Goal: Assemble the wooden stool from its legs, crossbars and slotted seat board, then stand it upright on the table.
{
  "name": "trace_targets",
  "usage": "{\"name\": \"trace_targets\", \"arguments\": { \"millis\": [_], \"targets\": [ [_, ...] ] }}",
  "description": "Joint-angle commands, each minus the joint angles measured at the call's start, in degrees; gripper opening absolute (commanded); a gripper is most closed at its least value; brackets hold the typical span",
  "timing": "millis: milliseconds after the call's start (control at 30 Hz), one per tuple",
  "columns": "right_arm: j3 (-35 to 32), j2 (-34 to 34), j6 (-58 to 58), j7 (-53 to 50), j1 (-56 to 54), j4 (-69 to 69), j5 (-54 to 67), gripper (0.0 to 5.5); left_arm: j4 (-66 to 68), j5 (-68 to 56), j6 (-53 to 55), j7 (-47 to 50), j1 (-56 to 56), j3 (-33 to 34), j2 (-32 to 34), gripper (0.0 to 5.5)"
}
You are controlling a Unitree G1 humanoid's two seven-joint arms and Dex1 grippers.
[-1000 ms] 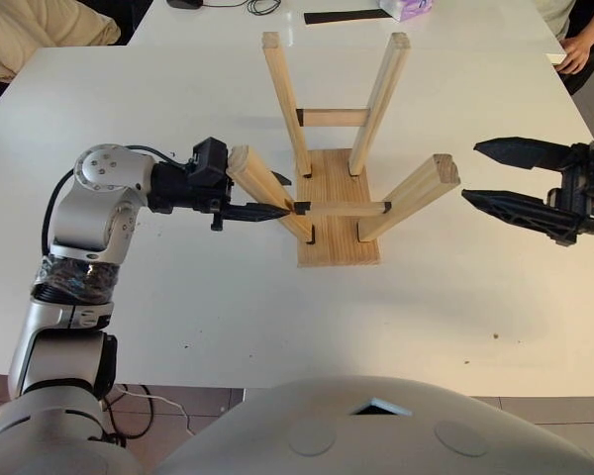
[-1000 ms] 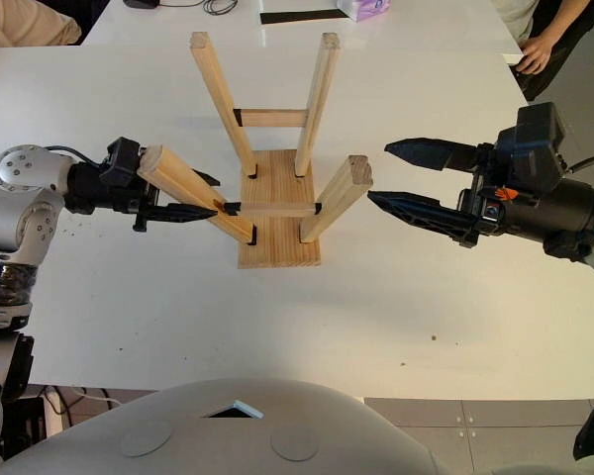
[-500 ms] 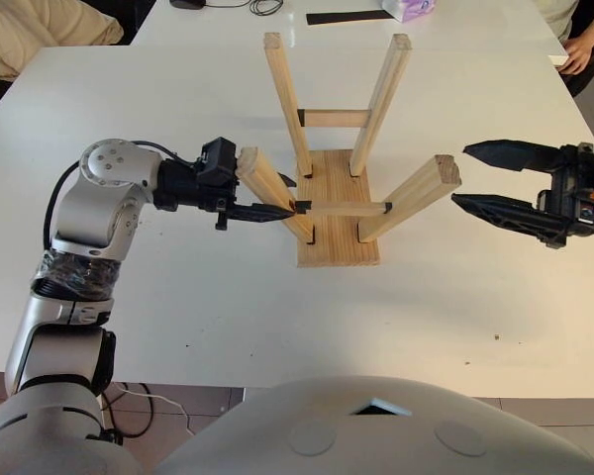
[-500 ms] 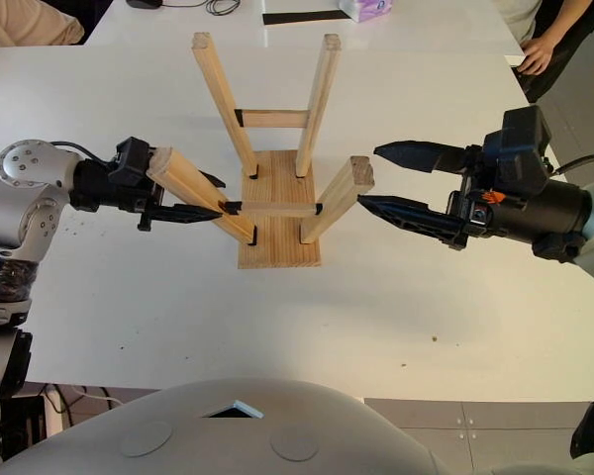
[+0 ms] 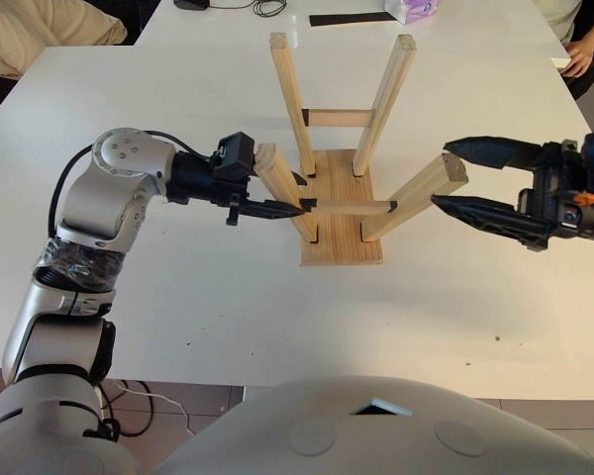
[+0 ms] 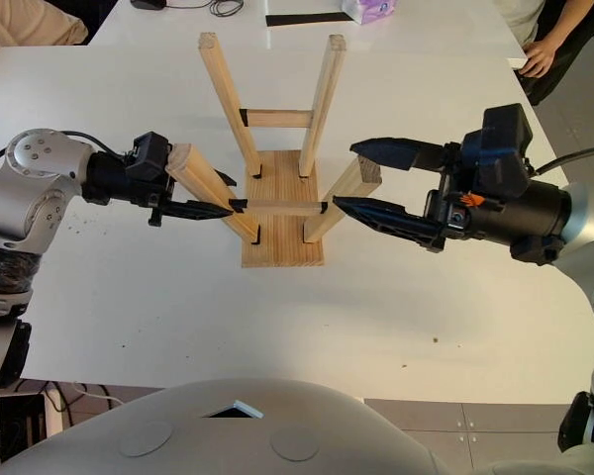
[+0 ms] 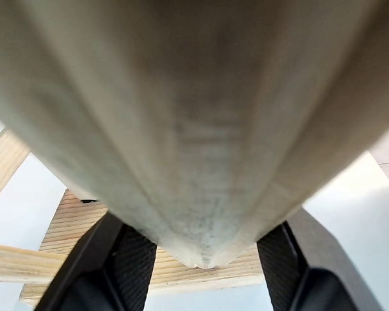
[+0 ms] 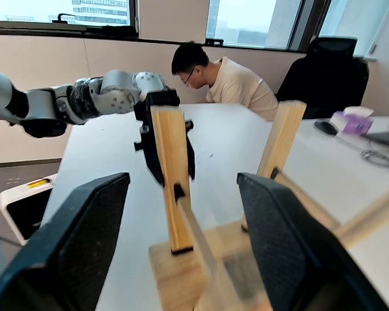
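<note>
Stool sits inverted on the smooth white desk, its grooved pale seat board flat down so the square-cut legs rise from its slots. The far legs stand nearly upright. The near pair splay outward, joined by a thin crossbar, and are probably not fully seated. The left claw is clenched on the left near leg, likely steadying it. The right claw gapes, above the end of the right near leg.

From the head, we look forward and down on the table; both eye views share the stool and both arms. Our left wrist camera sits very near one leg, facing the seat board. Our right wrist camera looks low across the stool toward the left pincer.
</note>
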Motion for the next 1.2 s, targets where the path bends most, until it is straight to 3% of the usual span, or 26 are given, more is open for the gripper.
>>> {"name": "trace_targets", "arguments": {
  "millis": [33, 300, 633, 867, 1200],
  "targets": [
    [2.4, 2.5, -0.7, -7.4, -4.1, -2.4, 3.4, 3.05, 1.4, 8.6, 4.9, 2.5, 4.2, -7.2, 0.9, 2.07],
    [4.6, 6.3, -2.6, -16.5, -9.7, -1.7, 6.4, 3.05, 5.3, 12.6, 2.3, 4.9, 3.4, -10.0, 1.9, 2.07],
    [1.4, 6.4, -4.8, -22.1, -15.4, 10.7, -0.7, 3.05, 9.4, 15.3, -2.4, 6.1, 2.6, -11.6, 3.0, 2.07],
    [9.2, 7.4, -8.0, -28.4, -13.1, 16.2, -20.9, 3.05, 11.4, 15.5, -3.7, 6.7, 1.2, -12.6, 2.7, 2.07],
    [18.5, 21.5, -5.0, -37.1, -12.8, 10.1, -24.3, 3.05, 13.8, 17.7, -5.6, 7.6, -0.1, -16.7, 1.2, 2.07]
  ]
}}
